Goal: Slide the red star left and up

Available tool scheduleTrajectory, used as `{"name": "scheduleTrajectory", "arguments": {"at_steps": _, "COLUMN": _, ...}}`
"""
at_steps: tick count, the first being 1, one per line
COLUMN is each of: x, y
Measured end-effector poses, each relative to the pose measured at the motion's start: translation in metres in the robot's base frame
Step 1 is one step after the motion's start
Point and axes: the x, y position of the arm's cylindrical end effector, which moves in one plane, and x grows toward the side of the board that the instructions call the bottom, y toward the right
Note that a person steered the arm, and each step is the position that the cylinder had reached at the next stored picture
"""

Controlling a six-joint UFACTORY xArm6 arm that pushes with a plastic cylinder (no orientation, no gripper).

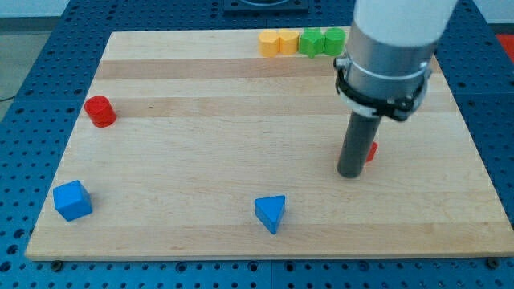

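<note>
The wooden board (241,104) fills most of the view. My tip (350,174) rests right of centre, touching the red star (372,151), which peeks out just behind it on its right, mostly hidden. No gripper is fitted, so no grip state can be told. At the far edge sit two yellow blocks (278,42) and two green blocks (321,41). A blue cube (72,200) lies near left, a blue triangle (271,213) near centre, a red cylinder (100,111) far left.
</note>
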Motion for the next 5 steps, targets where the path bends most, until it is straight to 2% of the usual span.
{"name": "scheduleTrajectory", "arguments": {"at_steps": 1, "x": -0.003, "y": 0.007}}
{"name": "scheduleTrajectory", "arguments": {"at_steps": 2, "x": 0.031, "y": 0.034}}
{"name": "scheduleTrajectory", "arguments": {"at_steps": 3, "x": 0.021, "y": 0.069}}
{"name": "scheduleTrajectory", "arguments": {"at_steps": 5, "x": -0.025, "y": 0.052}}
